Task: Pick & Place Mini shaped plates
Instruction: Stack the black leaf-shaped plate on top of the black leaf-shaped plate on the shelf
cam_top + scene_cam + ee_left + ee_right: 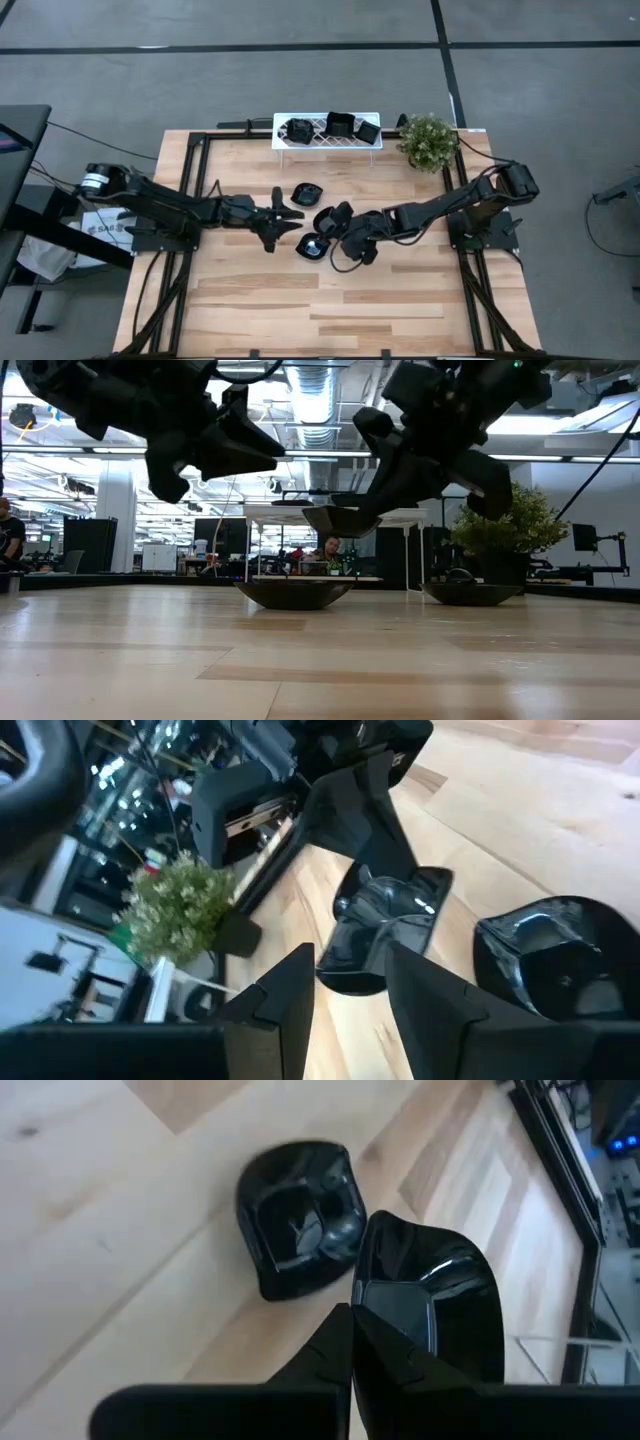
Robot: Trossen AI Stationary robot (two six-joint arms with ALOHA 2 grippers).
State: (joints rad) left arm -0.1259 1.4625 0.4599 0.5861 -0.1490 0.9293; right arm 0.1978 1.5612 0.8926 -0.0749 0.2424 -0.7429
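Near the middle of the table, short of the white lattice rack (327,131), the right gripper (338,222) pinches a mini plate (430,1305) by its rim, lifted off the wood. Two more plates (294,593) lie below. The left gripper (285,213) moves in toward the held plate, fingers apart and empty. Carrying is underway; next comes handing the plate over to the left gripper.

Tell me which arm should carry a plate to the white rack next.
Probably the left, after it takes the plate from the right. The right tool is shut on a mini plate, lifted off the table. The left tool is open and empty. The rack lies at the table's far edge.
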